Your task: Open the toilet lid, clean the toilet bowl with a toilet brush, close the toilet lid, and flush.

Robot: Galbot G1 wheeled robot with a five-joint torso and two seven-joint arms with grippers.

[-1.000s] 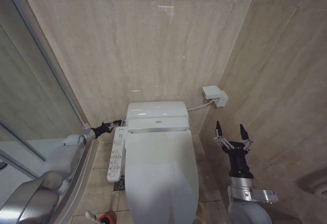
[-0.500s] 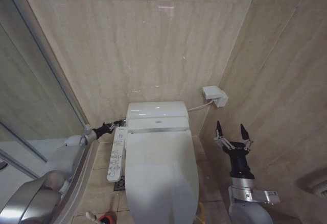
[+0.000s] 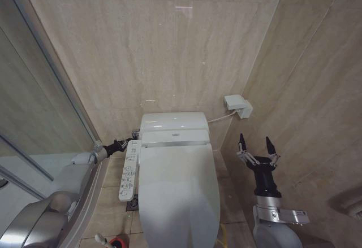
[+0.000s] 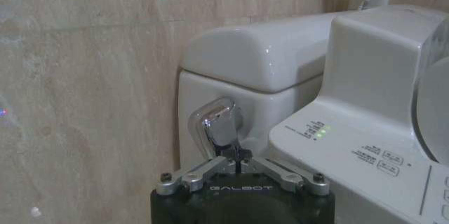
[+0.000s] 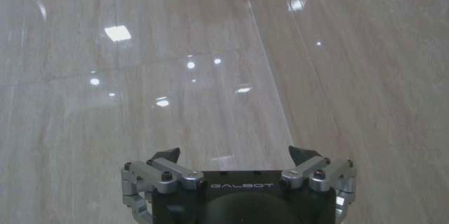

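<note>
While toilet lid (image 3: 176,194) lies closed, left tool (image 4: 237,162) pinched against chrome flush lever (image 4: 216,125); right tool (image 3: 255,144) spread wide, empty

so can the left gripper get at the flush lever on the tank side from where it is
Probably yes. The left gripper is shut, its tips already against the chrome flush lever on the tank's side, with nothing between them. The wall beside it leaves little room.
</note>
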